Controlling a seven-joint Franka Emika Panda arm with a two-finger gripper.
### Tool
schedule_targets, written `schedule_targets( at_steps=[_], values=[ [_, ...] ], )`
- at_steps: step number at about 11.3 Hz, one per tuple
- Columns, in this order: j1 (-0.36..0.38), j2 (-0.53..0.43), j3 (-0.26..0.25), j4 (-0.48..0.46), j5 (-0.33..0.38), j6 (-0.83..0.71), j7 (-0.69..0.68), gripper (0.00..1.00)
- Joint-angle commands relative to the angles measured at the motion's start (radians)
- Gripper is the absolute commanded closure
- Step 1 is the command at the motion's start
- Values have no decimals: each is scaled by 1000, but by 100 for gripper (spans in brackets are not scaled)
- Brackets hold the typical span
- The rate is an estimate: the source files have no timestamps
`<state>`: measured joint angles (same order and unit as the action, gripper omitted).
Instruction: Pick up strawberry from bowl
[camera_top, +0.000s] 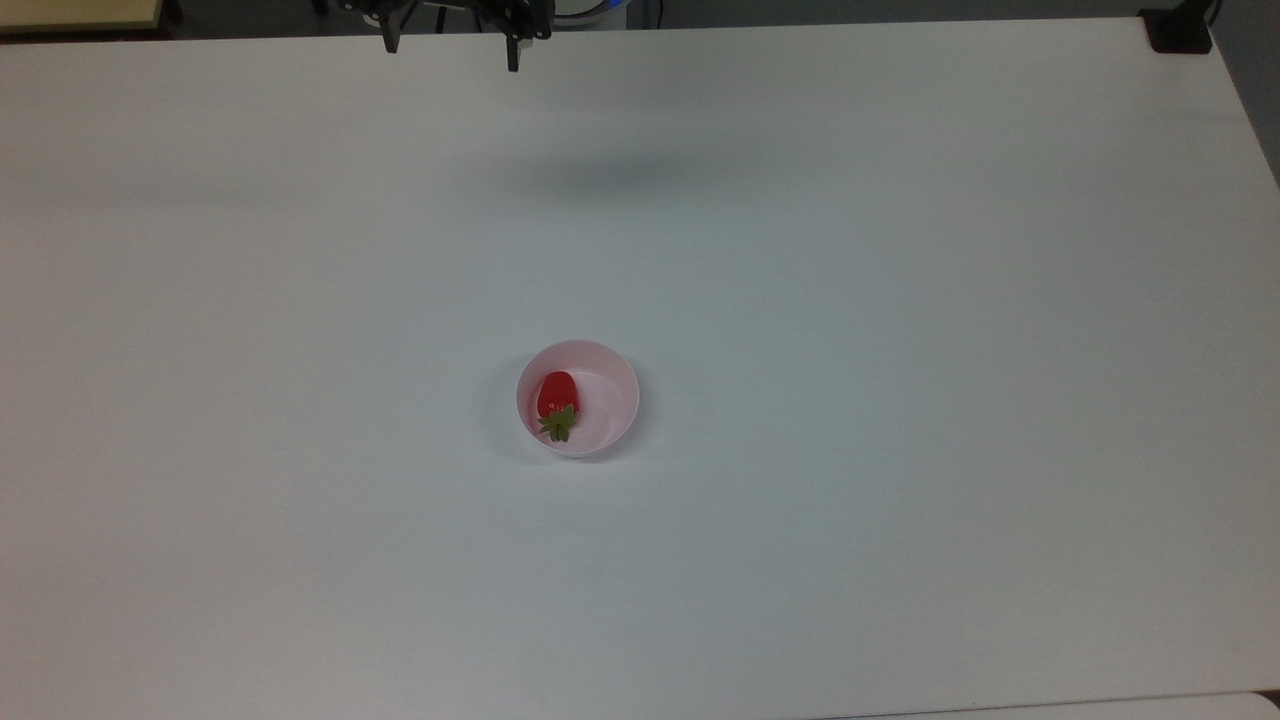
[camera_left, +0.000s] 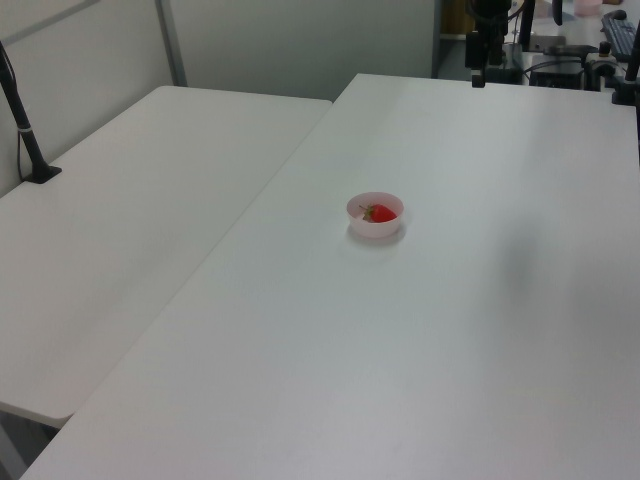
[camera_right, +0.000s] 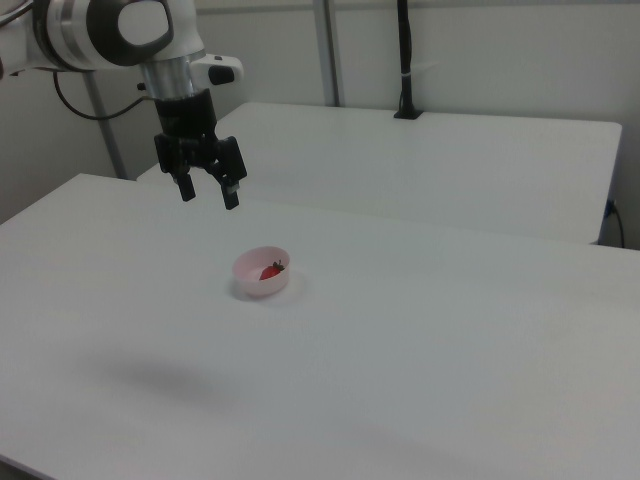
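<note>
Gripper: black two-finger unit on the white Franka arm, fingers spread apart with nothing between them, pointing down, held high above the white table; in the top view it sits over the table's far edge, well apart from the bowl. Bowl: small, round, pale pink plastic, upright on the table near its middle, somewhat closer to the top view's near edge; also seen in the left view and right view. Strawberry: glossy red, lying on its side inside the bowl, against the wall on the top view's left, green leafy cap turned toward the near edge; visible in the left view and right view. Second white table: butted alongside the first, carrying a black post on a flat base partway along its outer edge in the left view.
</note>
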<state>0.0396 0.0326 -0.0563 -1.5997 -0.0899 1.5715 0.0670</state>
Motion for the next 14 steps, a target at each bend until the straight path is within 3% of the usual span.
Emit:
schedule_targets(
  at_steps=[1, 9, 14],
  values=[
    [6, 21, -2, 0, 22, 18, -18, 0],
    [48, 231, 7, 58, 91, 289, 0, 0],
    [59, 349, 7, 58, 108, 471, 99, 3]
  ],
)
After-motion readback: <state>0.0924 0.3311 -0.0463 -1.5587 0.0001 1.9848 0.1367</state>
